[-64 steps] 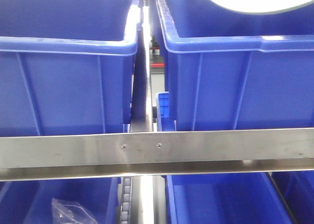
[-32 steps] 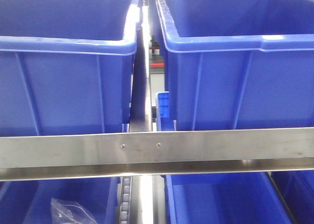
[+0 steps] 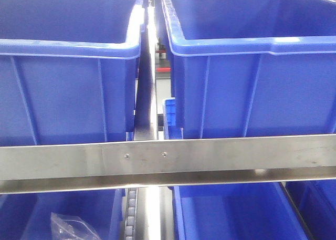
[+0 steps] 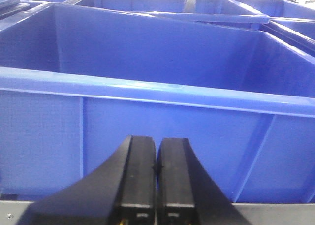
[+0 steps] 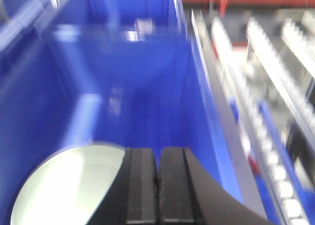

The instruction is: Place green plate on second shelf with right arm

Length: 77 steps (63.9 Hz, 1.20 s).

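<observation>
You get bright, even overhead light. In the front view, glare whitens the rim of the left blue bin [image 3: 137, 38] and streaks the steel shelf rail [image 3: 220, 156], which stays sharp. The left wrist view is crisp. Your right wrist view is motion-blurred throughout, and the green plate [image 5: 64, 185] looks washed out.
</observation>
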### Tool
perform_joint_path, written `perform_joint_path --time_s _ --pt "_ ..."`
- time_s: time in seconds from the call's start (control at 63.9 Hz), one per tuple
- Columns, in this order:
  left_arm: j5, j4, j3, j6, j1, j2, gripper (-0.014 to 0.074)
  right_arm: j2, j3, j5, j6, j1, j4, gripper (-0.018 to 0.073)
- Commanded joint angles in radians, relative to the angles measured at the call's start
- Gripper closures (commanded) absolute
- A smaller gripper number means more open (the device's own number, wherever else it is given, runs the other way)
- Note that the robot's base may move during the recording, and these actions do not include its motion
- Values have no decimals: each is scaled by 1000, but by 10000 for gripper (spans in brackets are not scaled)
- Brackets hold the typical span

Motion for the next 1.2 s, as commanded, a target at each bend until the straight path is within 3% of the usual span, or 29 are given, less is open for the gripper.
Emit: perform_joint_path --time_s 0.0,0.281,0.579,0.735,0.844,0.923,1.188 --pt "-81 -3 41 -4 -4 -17 465 -104 60 -146 1 3 1 529" --pt "-81 -3 41 -4 -4 -17 465 -496 365 -152 8 23 1 529" --pt "-81 -3 41 -4 -4 -17 465 -613 505 -146 8 23 -4 529" --pt "-81 -3 41 -4 -4 -17 465 -768 624 -30 15 24 58 529" --pt "-83 -3 41 -4 -4 -17 465 -872 756 -95 15 24 81 529" --pt "-82 -3 41 -4 -4 -17 465 -874 745 -1 14 28 78 529" --pt "-82 -3 41 -4 -4 -17 465 -873 751 68 14 42 38 529"
